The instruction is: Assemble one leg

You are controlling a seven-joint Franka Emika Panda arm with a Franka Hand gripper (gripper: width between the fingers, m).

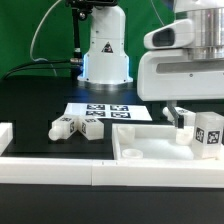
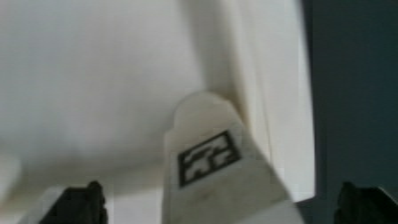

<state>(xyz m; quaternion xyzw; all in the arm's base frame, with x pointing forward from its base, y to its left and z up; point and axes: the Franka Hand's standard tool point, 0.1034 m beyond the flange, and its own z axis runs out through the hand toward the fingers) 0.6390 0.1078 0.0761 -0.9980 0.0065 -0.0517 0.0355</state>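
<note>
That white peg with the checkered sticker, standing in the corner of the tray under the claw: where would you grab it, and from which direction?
From straight above, I'd say. The leg stands upright in a corner of the white tray, close against its raised rim, so a sideways approach looks blocked. The open gripper already straddles it; closing on the two opposite side faces of its upper part seems the best hold.

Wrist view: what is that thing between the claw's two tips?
A white leg with a black-and-white tag, touching neither tip of the open claw; the wrist view shows it.
</note>
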